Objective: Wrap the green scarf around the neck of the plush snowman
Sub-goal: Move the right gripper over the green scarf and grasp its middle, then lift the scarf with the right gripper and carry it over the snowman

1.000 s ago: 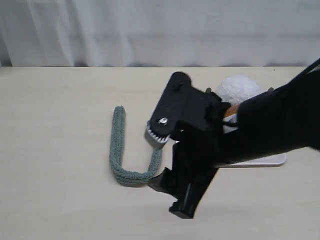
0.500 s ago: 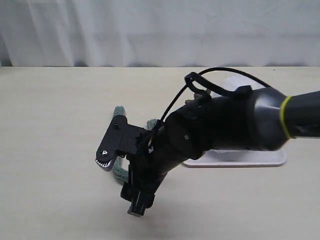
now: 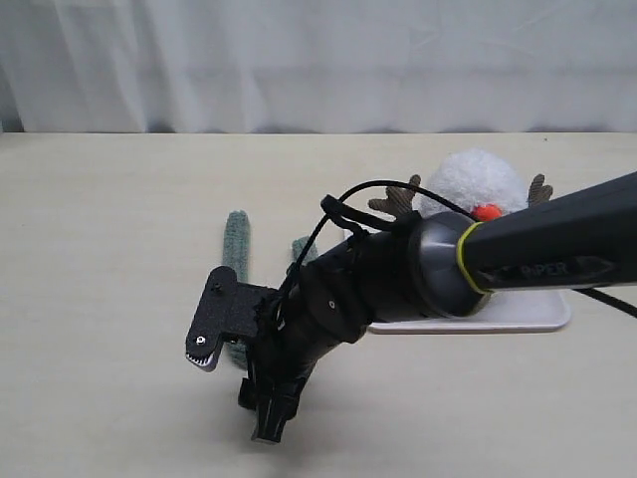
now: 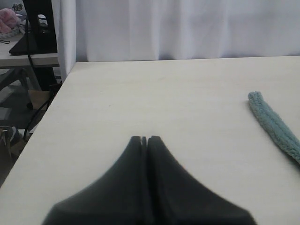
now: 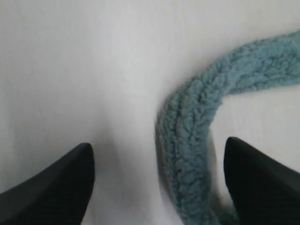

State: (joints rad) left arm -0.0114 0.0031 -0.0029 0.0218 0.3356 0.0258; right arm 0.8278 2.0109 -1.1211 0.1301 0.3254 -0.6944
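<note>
Right wrist view: the right gripper (image 5: pixel 158 145) hangs low over the table (image 5: pixel 56 70), jaws spread wide and holding nothing; one strand of the green scarf (image 5: pixel 187 154) lies in the gap between them.
Scarf from the jaws: it is inside the opening but off-centre, nearer one finger (image 5: pixel 255 180) than the other, and seems to touch neither.
Long axis: between the jaws the strand runs straight out from the wrist, crosswise to the closing line. Beyond the fingertips it bends off to one side.
Exterior view: the right arm reaches across the middle and covers the scarf's bend. Two strands show beyond the jaws, roughly parallel and near each other.
Left gripper (image 4: pixel 144 139): its jaws are pressed together on nothing. The scarf's end lies ahead of them and well off to one side, apart from the fingers.
Nearer arm: the right one, plainly, since its jaws already straddle the fleece.
Plush snowman (image 3: pixel 476 181): it sits on a white base (image 3: pixel 528 317) behind the right arm, well apart from the jaws. Its neck is hidden by that arm.
Step in hand: probably the pick-up of the scarf near its bend, with the wrapping not yet begun.
Coming move: likely a small drop and a closing pinch. The crosswise lie suits that.
Risk: soft fleece may bunch or slip out if it is caught only at its edge.
</note>
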